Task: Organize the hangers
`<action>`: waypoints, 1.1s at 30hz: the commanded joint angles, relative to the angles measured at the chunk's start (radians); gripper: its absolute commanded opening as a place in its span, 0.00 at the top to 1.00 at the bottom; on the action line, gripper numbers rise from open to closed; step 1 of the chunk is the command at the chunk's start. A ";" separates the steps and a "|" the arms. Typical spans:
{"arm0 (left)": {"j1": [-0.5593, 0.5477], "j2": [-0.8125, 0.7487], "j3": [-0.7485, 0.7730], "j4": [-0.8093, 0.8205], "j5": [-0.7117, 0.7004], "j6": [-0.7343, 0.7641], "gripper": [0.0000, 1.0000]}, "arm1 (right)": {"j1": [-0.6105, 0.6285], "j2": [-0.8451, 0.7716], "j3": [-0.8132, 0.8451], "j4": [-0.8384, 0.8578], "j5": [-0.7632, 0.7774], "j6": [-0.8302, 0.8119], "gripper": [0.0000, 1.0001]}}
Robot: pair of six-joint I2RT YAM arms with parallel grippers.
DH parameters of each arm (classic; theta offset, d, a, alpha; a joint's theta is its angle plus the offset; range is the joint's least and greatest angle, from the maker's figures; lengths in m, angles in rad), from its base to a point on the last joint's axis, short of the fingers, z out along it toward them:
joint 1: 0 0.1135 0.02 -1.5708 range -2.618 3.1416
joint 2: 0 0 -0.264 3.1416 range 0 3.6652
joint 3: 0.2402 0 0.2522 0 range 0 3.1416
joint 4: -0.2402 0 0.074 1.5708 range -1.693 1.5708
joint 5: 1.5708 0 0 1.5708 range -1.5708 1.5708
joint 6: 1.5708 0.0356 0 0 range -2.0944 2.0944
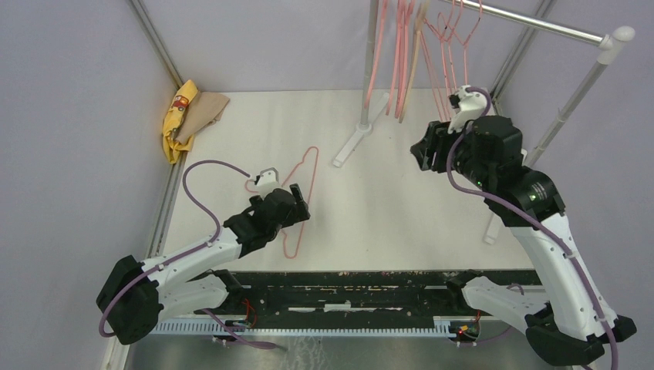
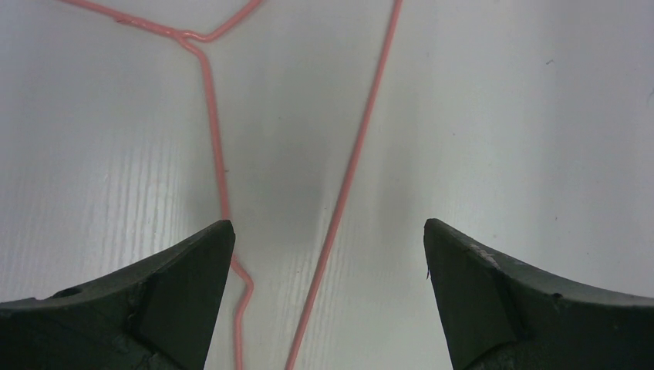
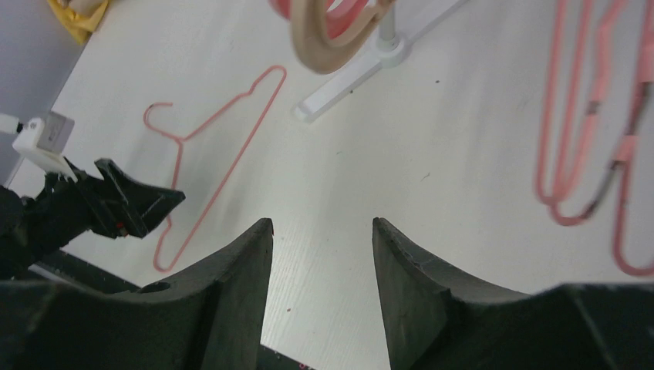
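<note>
A thin pink wire hanger (image 1: 302, 185) lies flat on the white table, hook toward the back left. My left gripper (image 1: 299, 206) hovers low over its lower half, open wide. In the left wrist view one long wire of the hanger (image 2: 351, 169) runs between the fingers of the left gripper (image 2: 328, 227), and the neck wire passes by the left fingertip (image 2: 208, 247). Several hangers hang on the rail: thick pink ones (image 1: 401, 62), a beige one (image 1: 416, 65) and thin pink ones (image 1: 455, 54). My right gripper (image 1: 419, 154) is raised beside them, open and empty (image 3: 322, 223).
The white-and-silver rail stand (image 1: 555, 27) has a foot (image 1: 351, 142) on the table near the middle back and a post (image 1: 571, 108) at the right. Yellow and tan cloths (image 1: 185, 116) lie at the back left corner. Grey walls enclose the table.
</note>
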 commanded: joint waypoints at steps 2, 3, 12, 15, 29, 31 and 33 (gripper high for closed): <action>0.014 -0.058 -0.011 -0.039 -0.113 -0.085 0.01 | 0.155 0.029 -0.046 0.062 0.096 0.004 0.42; 0.014 -0.066 -0.016 -0.043 -0.118 -0.089 0.01 | 0.191 0.041 -0.054 0.069 0.112 0.007 0.42; 0.060 -0.066 -0.043 -0.067 -0.162 -0.112 0.01 | 0.494 0.206 -0.131 0.182 0.225 0.043 0.42; 0.122 -0.031 -0.029 -0.055 -0.133 -0.080 0.01 | 0.518 0.215 -0.172 0.228 0.217 0.063 0.42; 0.400 0.216 0.192 -0.028 0.054 0.125 0.08 | 0.522 0.260 -0.256 0.279 0.163 0.115 0.42; 0.448 0.256 0.217 -0.017 0.101 0.148 0.10 | 0.522 0.279 -0.263 0.290 0.145 0.123 0.42; 0.486 0.303 0.245 -0.021 0.134 0.174 0.10 | 0.521 0.296 -0.268 0.294 0.134 0.125 0.43</action>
